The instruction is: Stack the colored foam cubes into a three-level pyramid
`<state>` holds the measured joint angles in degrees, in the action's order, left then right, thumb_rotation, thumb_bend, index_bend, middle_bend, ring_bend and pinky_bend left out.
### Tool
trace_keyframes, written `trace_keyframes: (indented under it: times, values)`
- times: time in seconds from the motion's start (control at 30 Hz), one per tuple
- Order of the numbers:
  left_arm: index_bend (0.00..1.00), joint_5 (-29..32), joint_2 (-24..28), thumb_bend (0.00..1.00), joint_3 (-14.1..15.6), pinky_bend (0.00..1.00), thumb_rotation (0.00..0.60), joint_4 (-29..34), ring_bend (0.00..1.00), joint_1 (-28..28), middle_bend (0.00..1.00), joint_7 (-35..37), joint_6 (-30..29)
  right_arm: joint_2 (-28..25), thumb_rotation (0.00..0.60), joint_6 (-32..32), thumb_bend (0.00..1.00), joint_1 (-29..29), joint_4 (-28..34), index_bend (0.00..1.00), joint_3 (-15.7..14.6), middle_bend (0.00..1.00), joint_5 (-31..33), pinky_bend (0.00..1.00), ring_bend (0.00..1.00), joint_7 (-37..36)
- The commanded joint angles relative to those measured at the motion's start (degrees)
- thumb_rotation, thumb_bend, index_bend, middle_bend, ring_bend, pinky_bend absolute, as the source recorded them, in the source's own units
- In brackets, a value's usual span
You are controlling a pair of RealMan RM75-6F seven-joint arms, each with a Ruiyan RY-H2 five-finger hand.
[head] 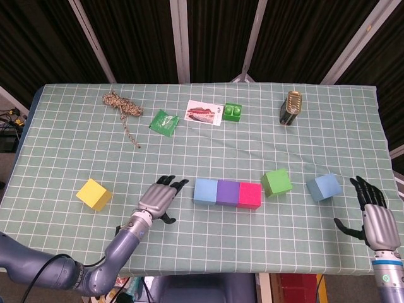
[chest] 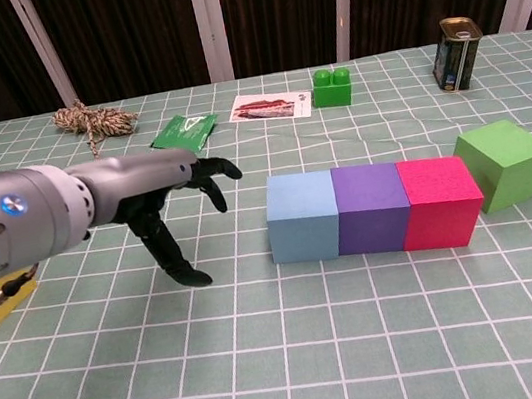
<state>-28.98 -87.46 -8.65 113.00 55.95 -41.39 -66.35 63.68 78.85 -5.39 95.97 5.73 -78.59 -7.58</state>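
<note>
- Right now my left hand (head: pixel 158 200) hovers over the surface (head: pixel 208 145) just left of the base row, fingers spread and gripping nothing; a clear gap shows between its fingertips and the light blue cube (head: pixel 204 191).
- The base row is three cubes touching side by side, its long axis running left to right: light blue cube, purple cube (head: pixel 227 192), pink cube (head: pixel 250 195).
- My right hand (head: pixel 377 221) sits at the near right edge, also released and empty.
- Three loose cubes remain: the yellow cube (head: pixel 93 194) well to the left of my left hand, the green cube (head: pixel 276 182) just right of the pink one, and a second blue cube (head: pixel 324 187) further right.
- The relation I care about: the green cube and second blue cube lie between the row and my right hand, so that hand is nearer to both. The yellow cube is on the far side of my left hand from the row, so my left hand would have to turn away from the row to fetch it.
- I judge the bottom level done and the second level not begun.
- Rope (head: pixel 121 107), green packet (head: pixel 164 122), card (head: pixel 204 113), green brick (head: pixel 232 112) and tin (head: pixel 291 108) lie along the far side, out of my way.
</note>
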Motion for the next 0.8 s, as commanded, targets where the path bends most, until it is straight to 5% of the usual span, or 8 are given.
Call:
trace_keyframes:
  times: [0.03, 0.4, 0.63, 0.8]
  values:
    - [0.0, -3.2, 4.2, 0.25, 0.1, 0.0, 0.6, 4.0, 0.0, -2.5, 0.17, 2.7, -2.0, 0.0, 0.6, -0.1, 0.25, 0.0, 0.0, 0.0, 0.0, 0.0, 0.0, 0.0, 0.0, 0.0]
    - [0.0, -26.2, 15.4, 0.15, 7.7, 0.0, 0.6, 9.7, 0.0, -14.7, 0.0, 9.7, -14.7, 0.0, 0.6, -0.5, 0.25, -0.4, 0.2, 0.0, 0.3, 0.0, 0.9, 0.0, 0.0, 1.3]
    - [0.0, -39.6, 17.7, 0.15, 13.2, 0.0, 0.6, 5.3, 0.0, -25.0, 0.0, 17.2, -24.2, 0.1, 0.6, -1.0, 0.25, -0.7, 0.7, 0.0, 0.8, 0.0, 2.1, 0.0, 0.0, 2.9]
    - [0.0, -43.3, 16.9, 0.15, 14.6, 0.0, 0.6, 1.2, 0.0, -30.3, 0.0, 22.1, -28.3, 0.0, 0.6, -1.2, 0.22, -1.0, 1.0, 0.0, 1.2, 0.0, 2.7, 0.0, 0.0, 3.9]
